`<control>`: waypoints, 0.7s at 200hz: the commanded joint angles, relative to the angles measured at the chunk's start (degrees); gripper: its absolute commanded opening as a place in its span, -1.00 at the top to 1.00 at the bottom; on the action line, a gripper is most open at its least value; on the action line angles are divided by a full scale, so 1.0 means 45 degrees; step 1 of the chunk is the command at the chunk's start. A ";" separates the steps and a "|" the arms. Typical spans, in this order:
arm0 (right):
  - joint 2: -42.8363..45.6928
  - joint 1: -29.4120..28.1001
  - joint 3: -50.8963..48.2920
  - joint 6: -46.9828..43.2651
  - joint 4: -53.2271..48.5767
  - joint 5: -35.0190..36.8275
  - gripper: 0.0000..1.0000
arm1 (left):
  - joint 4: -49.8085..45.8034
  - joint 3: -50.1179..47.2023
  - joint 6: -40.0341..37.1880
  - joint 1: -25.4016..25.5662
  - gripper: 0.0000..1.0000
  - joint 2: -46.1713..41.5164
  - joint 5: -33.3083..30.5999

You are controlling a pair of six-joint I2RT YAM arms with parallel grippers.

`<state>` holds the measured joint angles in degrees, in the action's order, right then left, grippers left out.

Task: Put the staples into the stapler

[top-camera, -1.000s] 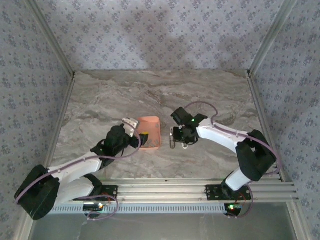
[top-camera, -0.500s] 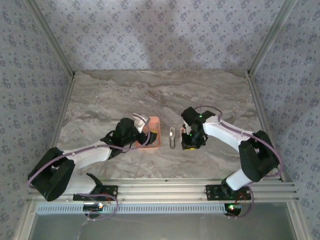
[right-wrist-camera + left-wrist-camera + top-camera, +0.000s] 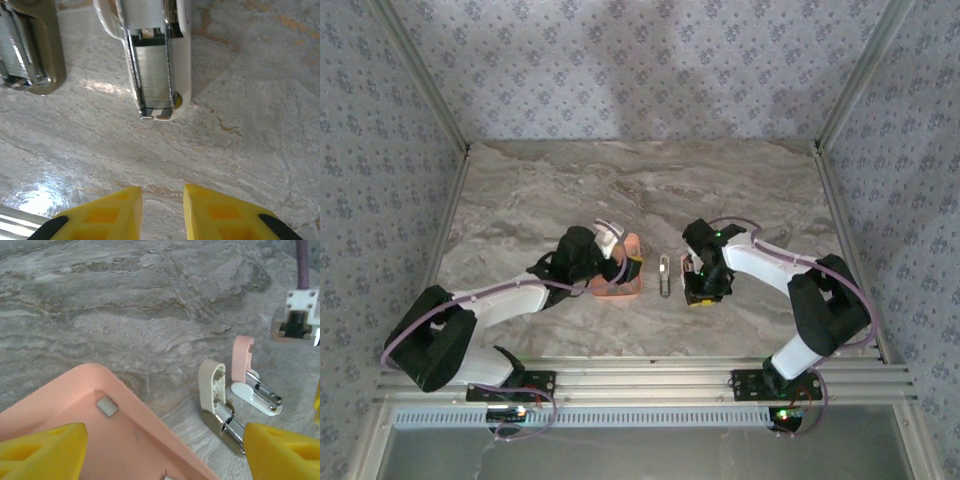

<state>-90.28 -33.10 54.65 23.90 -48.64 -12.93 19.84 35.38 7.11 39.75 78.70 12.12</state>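
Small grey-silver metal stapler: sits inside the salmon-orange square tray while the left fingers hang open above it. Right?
No. The small grey-silver metal stapler lies on the marble tabletop beside the salmon-orange square tray, not in it; the top external view shows this. The rest holds.

Middle crowded, far desk open
The stapler lies in the slim gap between left hand and right hand, the tray just left of it; the far half of the desk lies bare.

The tray is salmon-orange, the table veined grey, the stapler cream and silver.
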 commanded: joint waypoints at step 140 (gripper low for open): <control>0.5157 0.2141 -0.5973 0.4389 0.7896 -0.2858 0.32 | -0.6948 0.9895 -0.1096 0.0794 -0.47 0.6797 0.4033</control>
<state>-68.53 -24.45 30.72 37.21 -22.20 -22.39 -2.57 73.54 4.05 42.15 105.41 26.09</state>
